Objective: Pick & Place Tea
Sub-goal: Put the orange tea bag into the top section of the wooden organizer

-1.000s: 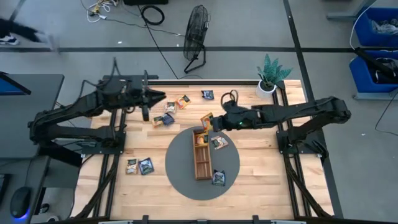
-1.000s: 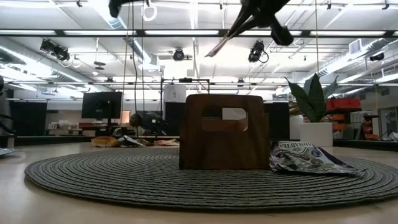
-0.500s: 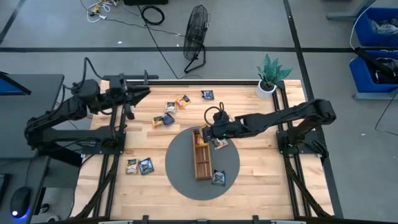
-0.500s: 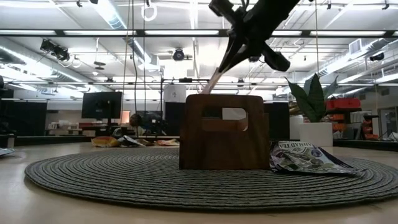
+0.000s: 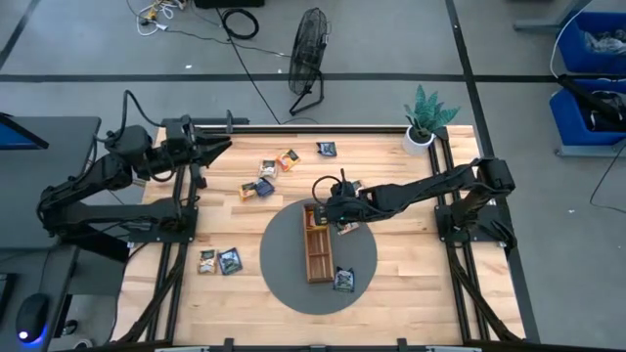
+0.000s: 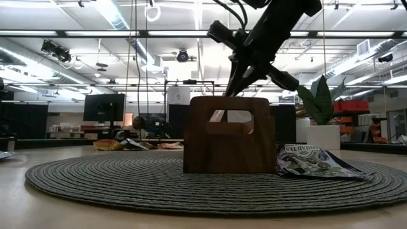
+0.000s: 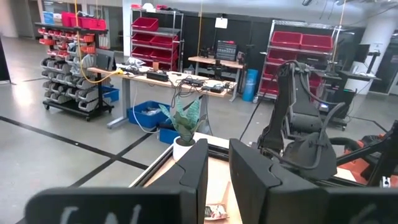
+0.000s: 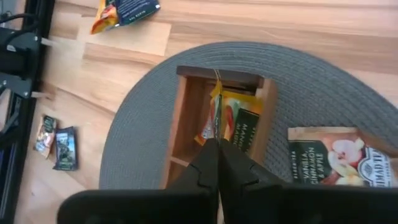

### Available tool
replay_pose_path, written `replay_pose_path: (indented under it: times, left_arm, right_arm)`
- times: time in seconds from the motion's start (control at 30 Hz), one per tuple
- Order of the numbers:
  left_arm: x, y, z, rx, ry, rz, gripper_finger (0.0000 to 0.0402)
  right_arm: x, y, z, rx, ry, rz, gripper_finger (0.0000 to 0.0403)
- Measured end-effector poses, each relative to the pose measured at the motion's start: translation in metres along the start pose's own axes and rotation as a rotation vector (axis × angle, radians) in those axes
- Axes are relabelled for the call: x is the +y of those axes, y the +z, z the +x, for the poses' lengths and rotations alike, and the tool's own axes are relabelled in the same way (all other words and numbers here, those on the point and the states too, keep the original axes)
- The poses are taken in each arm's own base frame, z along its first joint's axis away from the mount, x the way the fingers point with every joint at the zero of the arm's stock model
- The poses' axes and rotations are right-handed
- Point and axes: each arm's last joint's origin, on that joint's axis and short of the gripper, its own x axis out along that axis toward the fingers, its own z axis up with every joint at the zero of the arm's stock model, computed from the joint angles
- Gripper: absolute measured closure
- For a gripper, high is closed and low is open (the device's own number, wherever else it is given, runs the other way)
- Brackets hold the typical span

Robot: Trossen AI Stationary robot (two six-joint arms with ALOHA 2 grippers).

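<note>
My right gripper (image 8: 215,163) (image 5: 329,207) is shut on an orange tea sachet (image 8: 217,109), seen edge-on over the far end compartment of the wooden tray (image 5: 318,256). Another orange sachet (image 8: 241,124) lies flat in that compartment. The tray stands on a round grey mat (image 5: 284,256). In the low view the held sachet's lower end (image 6: 217,116) shows through the tray's handle cut-out. My left gripper (image 5: 228,147) waits at the far left, level, its fingers a little apart with nothing between them (image 7: 217,180). My right gripper pinches the orange sachet by its upper edge (image 8: 216,135) between its two fingers. The fingers slant down from the table's right side. The sachet hangs upright below them, its lower end down inside the tray's far compartment; whether it touches the sachet lying there, I cannot tell.
A dark green and tan sachet (image 8: 339,158) lies on the mat right of the tray, and a dark one (image 5: 342,280) by its near end. More sachets lie at the far side (image 5: 287,158) (image 5: 324,149) and near left (image 5: 219,260). A potted plant (image 5: 423,122) stands at the far right.
My right gripper has come down and toward the tray's far end, tipping steeper, still shut on the orange sachet. The sachet, first high above the tray, now dips into the far compartment. My left gripper has drawn back toward the table's left edge.
</note>
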Motion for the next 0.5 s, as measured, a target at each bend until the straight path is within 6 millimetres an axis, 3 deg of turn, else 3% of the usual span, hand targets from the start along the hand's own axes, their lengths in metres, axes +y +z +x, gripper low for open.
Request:
replay_pose_path:
  times: [0.5]
  left_arm:
    - [0.0, 0.0, 0.0, 0.001, -0.001, 0.002, 0.0335]
  right_arm:
    - [-0.001, -0.008, 0.026, -0.013, -0.015, 0.036, 0.0403]
